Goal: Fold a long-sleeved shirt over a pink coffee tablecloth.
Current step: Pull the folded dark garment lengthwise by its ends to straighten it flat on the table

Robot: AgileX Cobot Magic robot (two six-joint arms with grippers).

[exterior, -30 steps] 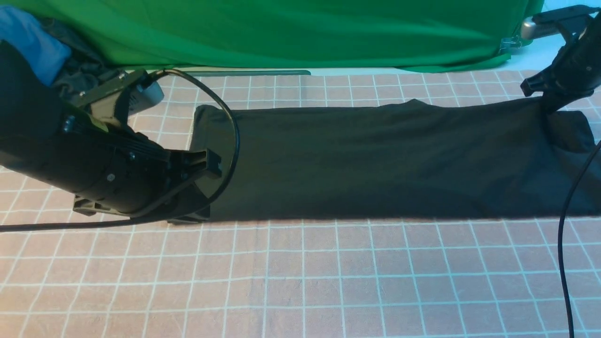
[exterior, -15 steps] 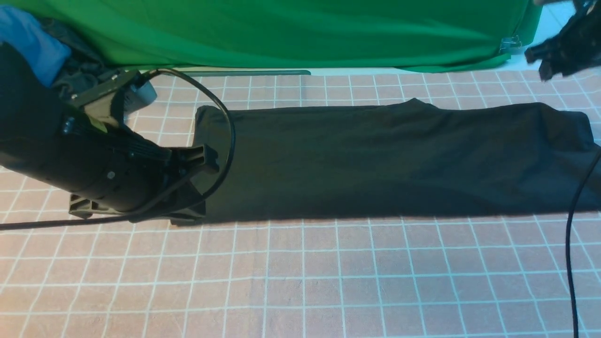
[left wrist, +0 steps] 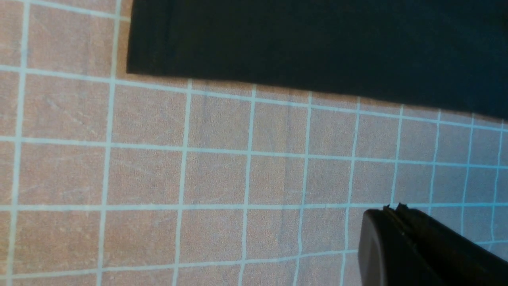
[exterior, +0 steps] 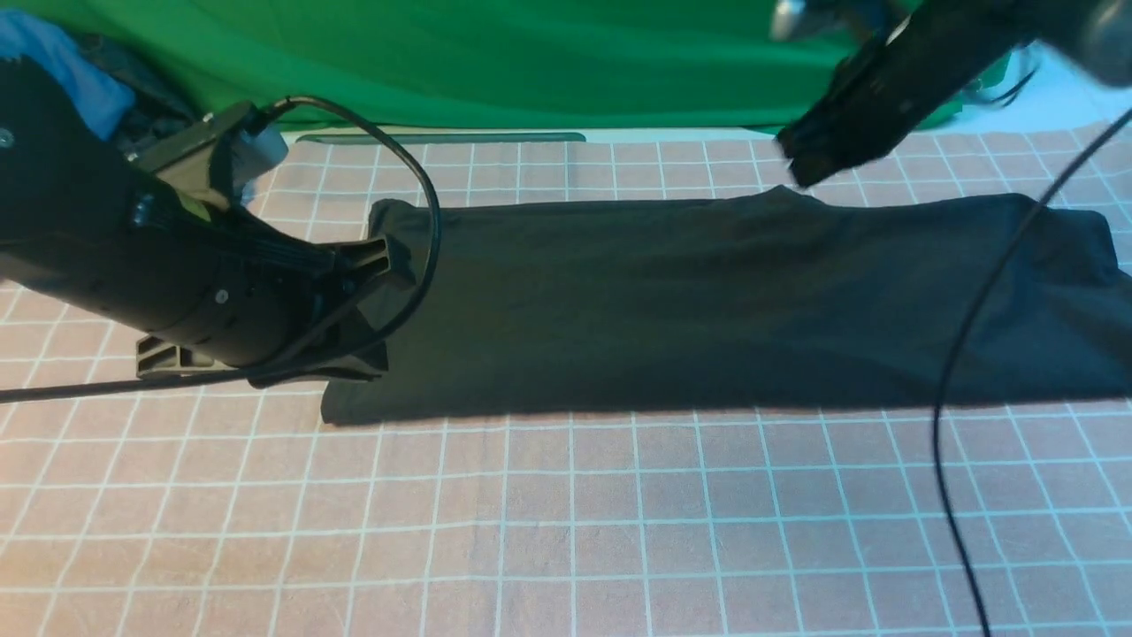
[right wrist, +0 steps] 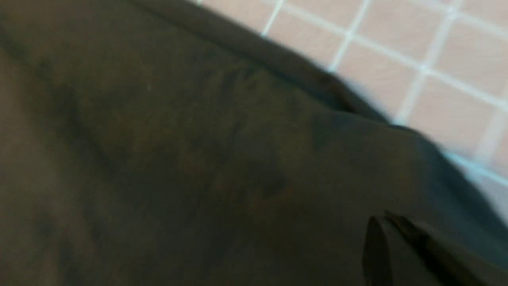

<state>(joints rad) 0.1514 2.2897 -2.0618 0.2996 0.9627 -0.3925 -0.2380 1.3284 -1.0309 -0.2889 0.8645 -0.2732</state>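
Surface: one pink coffee tablecloth [exterior: 566,513], spread under the shirt.
Shirt: one long-sleeved shirt [exterior: 707,301], lying flat.
Grippers: two; left gripper [left wrist: 393,208] clenched, empty, beside the shirt's end; right gripper [exterior: 800,164] clenched, empty, above the shirt.

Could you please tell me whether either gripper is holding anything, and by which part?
Nothing is held: the left gripper and the right gripper are both shut and empty.

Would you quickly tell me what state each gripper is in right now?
Left gripper: shut, holding nothing.
Right gripper: shut, holding nothing, over the shirt.
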